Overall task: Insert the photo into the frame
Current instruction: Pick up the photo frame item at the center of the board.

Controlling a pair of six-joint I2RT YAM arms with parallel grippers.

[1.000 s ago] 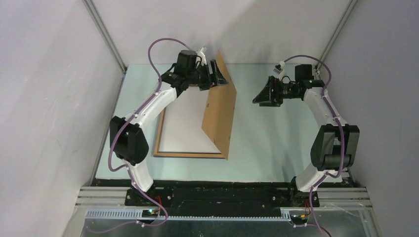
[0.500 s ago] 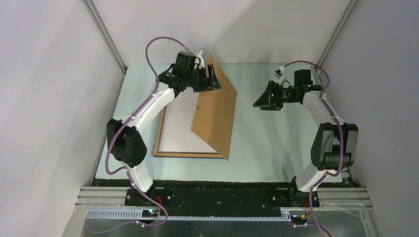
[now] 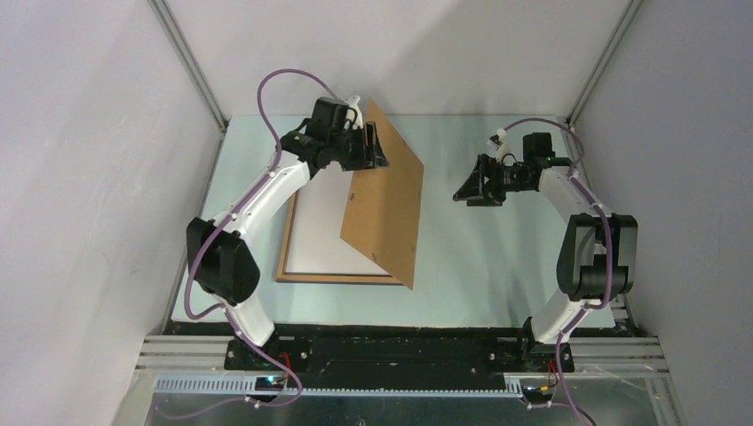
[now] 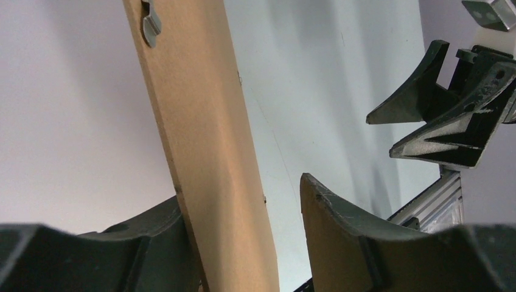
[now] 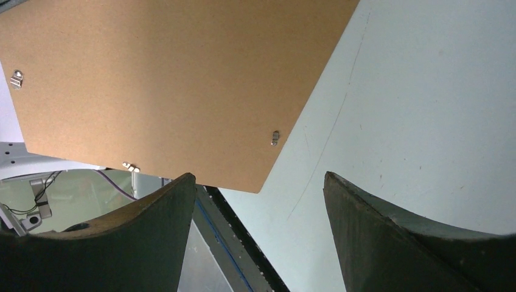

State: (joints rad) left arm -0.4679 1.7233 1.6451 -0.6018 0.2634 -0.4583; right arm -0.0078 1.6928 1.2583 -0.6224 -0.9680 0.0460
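- Photo, top external view: taken to be the white sheet lying flat inside the frame, plain back up. The printed side is not visible. The frame rests flat on the left half of the table.
- Handling, as a judgement: the print is thin, light and floppy, so it creases easily and its glossy face is likely to slip. It is best shifted by pressing on a margin or lifted at a corner, never pinched mid-sheet. The frame is stiff, but its pane is fragile, so take it by the border.
- Backing board, same view: stands tilted above the right part of the frame, with its near corner down by the frame's near right corner. The left gripper is at its far edge. The right gripper hovers to the right, well apart from the board.
- Left wrist view: the backing board passes between the fingers of the left gripper. It lies against one finger, with a gap to the other, so the claw is spread around the board and not clamped. A metal clip sits on the board. The right gripper is visible beyond.
- Right wrist view: the right gripper has its jaws wide apart and holds nothing. It faces the broad brown side of the backing board, where another clip shows.
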